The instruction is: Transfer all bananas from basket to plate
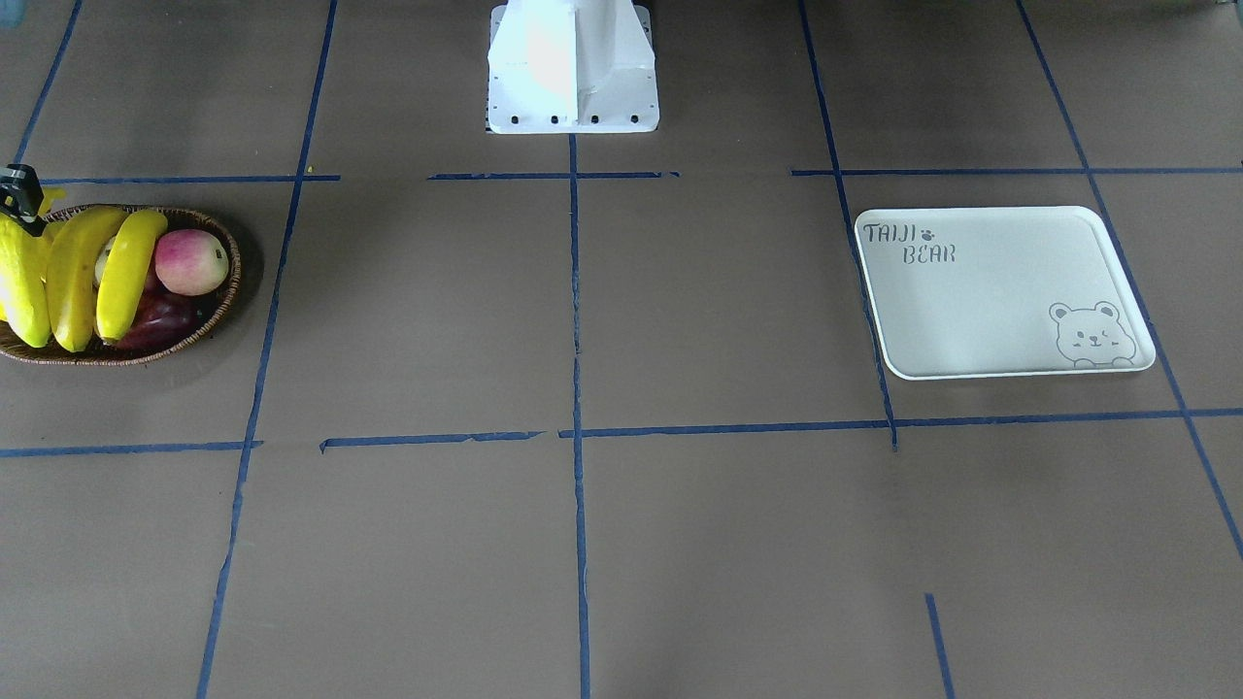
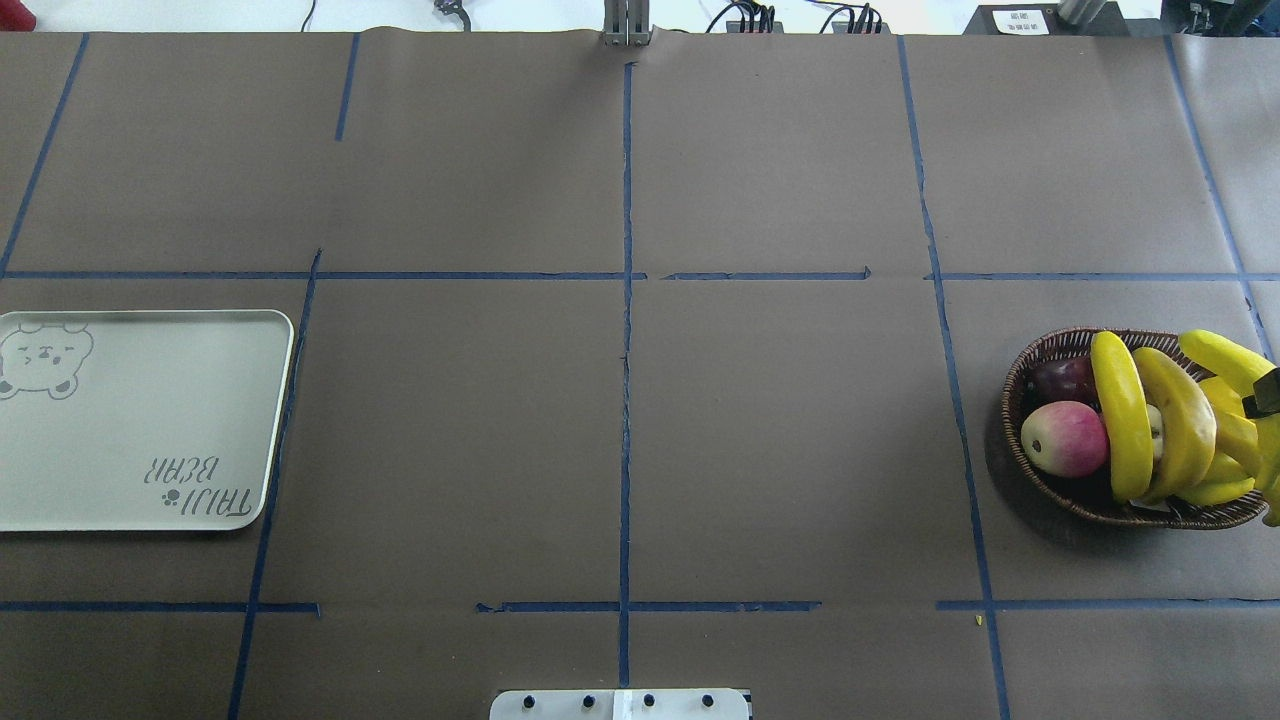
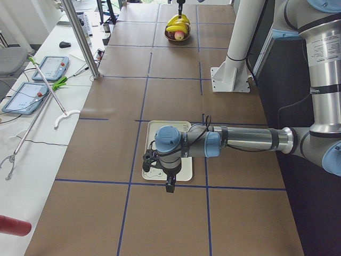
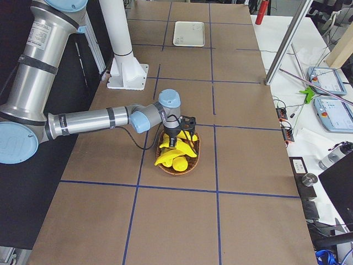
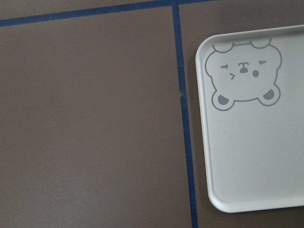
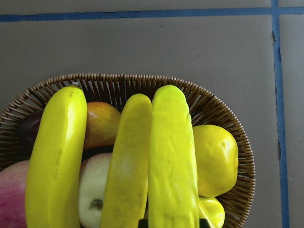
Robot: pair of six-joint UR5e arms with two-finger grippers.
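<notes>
Desk: brown paper desk (image 1: pixel 680 544) gridded in blue tape, basket (image 1: pixel 229 291) at one end, plate (image 1: pixel 971 291) well apart at the other.
Risk: slick, curved skins may slip from a pinch. Lifting one could roll the apple (image 1: pixel 191 261) out, and the yellow pear-shaped fruit (image 6: pixel 214 159) invites a mistaken grab.
Bananas: the bananas (image 1: pixel 124 274) are glossy and bright yellow, piled side by side in the basket; none is on the plate.
Right tool: right tool (image 1: pixel 21 199) is at the basket's edge; it grips a banana.
Left tool: left tool (image 3: pixel 169 184) hangs over the plate's edge; it is empty; I cannot tell whether it is open or closed.
</notes>
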